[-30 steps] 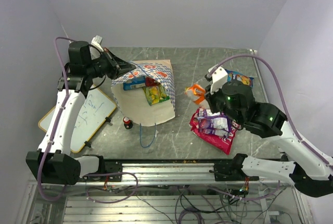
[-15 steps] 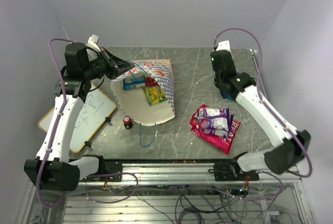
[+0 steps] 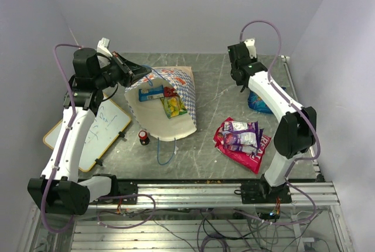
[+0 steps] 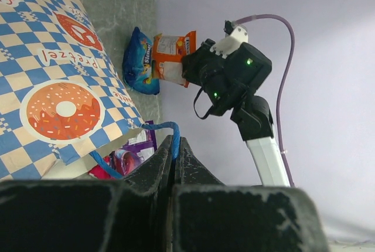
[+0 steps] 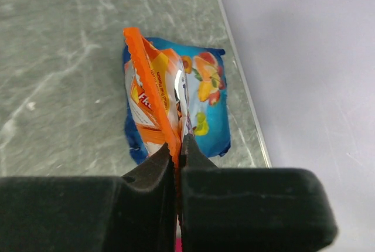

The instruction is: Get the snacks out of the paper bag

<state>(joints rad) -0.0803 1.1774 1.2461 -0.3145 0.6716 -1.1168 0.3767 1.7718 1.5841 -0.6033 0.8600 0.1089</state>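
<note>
orange crinkly foil snack packet (image 5: 153, 105) hangs pinched by its edge in the clenched right gripper (image 5: 177, 146), over the blue foil packet (image 5: 208, 99) at the far right of the grey table (image 5: 58, 58). best to lower it beside that one before releasing. the left gripper (image 4: 174, 146) clamps the blue cord handle (image 4: 161, 128) of the cream checkered paper bag (image 4: 53, 58); a green packet (image 3: 174, 106) lies inside.

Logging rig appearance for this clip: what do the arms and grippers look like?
The left arm and right arm: white links, black joints, a purple cable looping along each. The left gripper and right gripper: black. Green lights on the right wrist.
</note>
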